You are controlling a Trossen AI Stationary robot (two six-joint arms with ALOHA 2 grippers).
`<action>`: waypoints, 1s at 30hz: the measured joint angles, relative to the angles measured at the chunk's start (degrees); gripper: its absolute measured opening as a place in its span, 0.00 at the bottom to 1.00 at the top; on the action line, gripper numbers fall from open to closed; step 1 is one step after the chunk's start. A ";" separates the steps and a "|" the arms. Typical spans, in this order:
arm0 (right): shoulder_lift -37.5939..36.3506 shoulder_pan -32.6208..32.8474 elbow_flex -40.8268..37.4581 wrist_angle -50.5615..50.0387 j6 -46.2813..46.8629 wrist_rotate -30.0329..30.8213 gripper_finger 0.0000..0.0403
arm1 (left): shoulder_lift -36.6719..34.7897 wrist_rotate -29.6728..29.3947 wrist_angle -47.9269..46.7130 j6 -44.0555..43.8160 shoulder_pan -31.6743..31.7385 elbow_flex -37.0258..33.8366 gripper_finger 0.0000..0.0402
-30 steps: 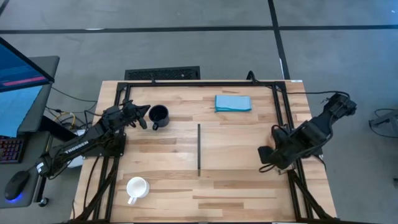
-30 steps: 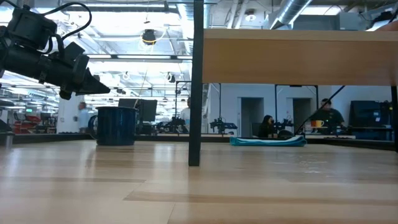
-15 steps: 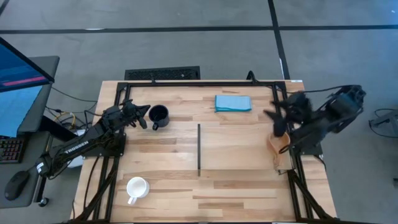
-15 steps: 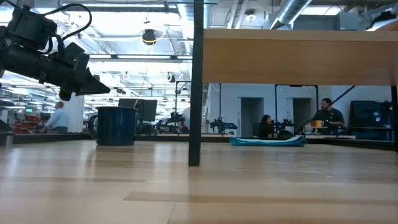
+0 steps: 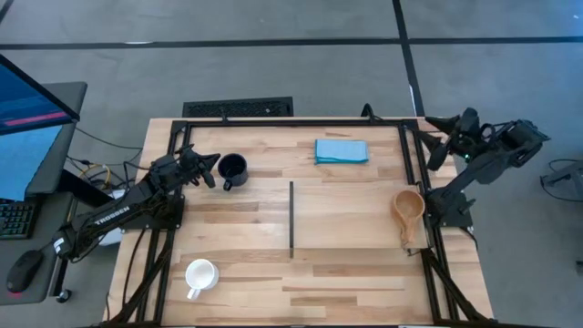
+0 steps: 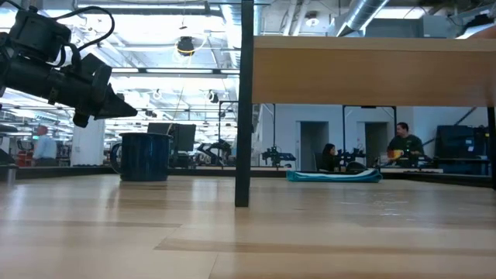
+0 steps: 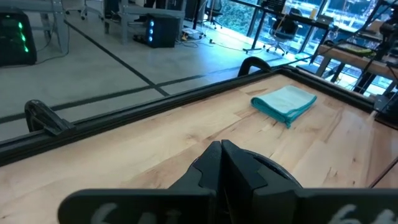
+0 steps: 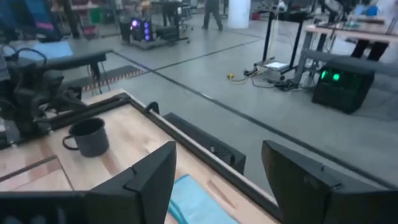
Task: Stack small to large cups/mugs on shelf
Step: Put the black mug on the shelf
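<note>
Hovering at about ten o'clock on the table, left gripper with fingers pressed together, tips just beside the glossy black mug, which is standing upright a little toward three o'clock of them. In the low view, floating just above and beside that mug's rim. Raised off the table's two o'clock corner, right gripper with fingers spread apart, holding nothing. Lying near the three o'clock edge, small tan wooden cup, handle pointing toward six o'clock. Sitting at about seven o'clock, white mug, well apart from the others. Raised flat above the table from the centre toward three o'clock, shelf. Resting toward twelve o'clock, blue folded cloth.
</note>
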 joint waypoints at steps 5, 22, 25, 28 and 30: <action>-7.34 0.04 -8.05 4.17 -0.05 3.54 0.65 | 0.00 -0.50 0.14 0.00 0.00 0.00 0.00; -13.88 7.27 -25.60 4.24 7.25 14.50 0.65 | -0.01 -0.55 0.09 0.77 0.02 0.00 0.00; -13.91 10.48 -25.80 -0.17 13.30 14.84 0.65 | -0.01 -0.57 0.09 0.76 0.02 0.00 0.00; -15.99 13.47 -25.31 -0.09 10.27 17.12 0.65 | -0.01 -0.57 0.09 0.76 0.01 0.00 0.00; -18.56 15.63 -24.64 -0.11 9.14 17.79 0.65 | 0.01 -0.58 0.12 0.74 0.02 0.00 0.00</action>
